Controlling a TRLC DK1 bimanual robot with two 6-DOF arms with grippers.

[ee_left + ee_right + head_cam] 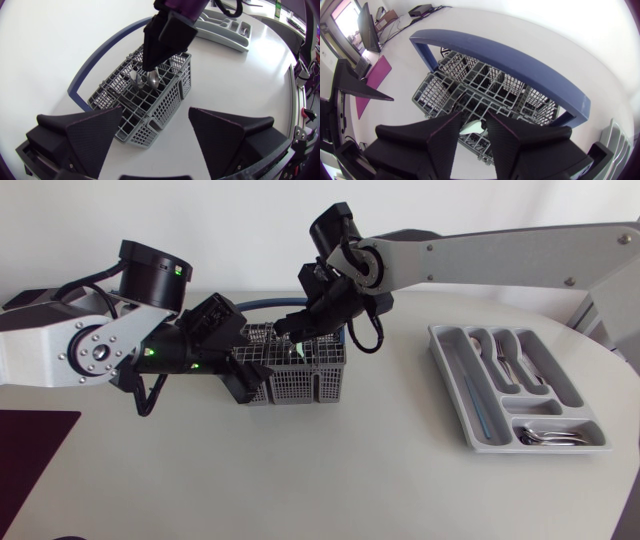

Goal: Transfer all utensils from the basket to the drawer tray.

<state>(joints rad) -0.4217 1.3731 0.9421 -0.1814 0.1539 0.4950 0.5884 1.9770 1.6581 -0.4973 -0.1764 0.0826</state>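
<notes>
My left pincer stands wide open with nothing in it, its 2 fingers spread to either side of the near end of the grey mesh basket. I cannot tell whether they touch it. From above, this pincer sits at the basket's left end, near the middle of the white worktop.

My right pincer comes down over the basket from the far side. Its fingers are nearly together and just above a silvery spoon that stands upright in one of the middle cells. A 2nd metal piece stands just beside the spoon. In the right wrist view, the spoon glints in the narrow gap of the pincer. The basket's blue handle arches ahead of it.

Well apart, to the right, the grey drawer tray lies flat, with cutlery in its middle slots and more in its crosswise slot.
</notes>
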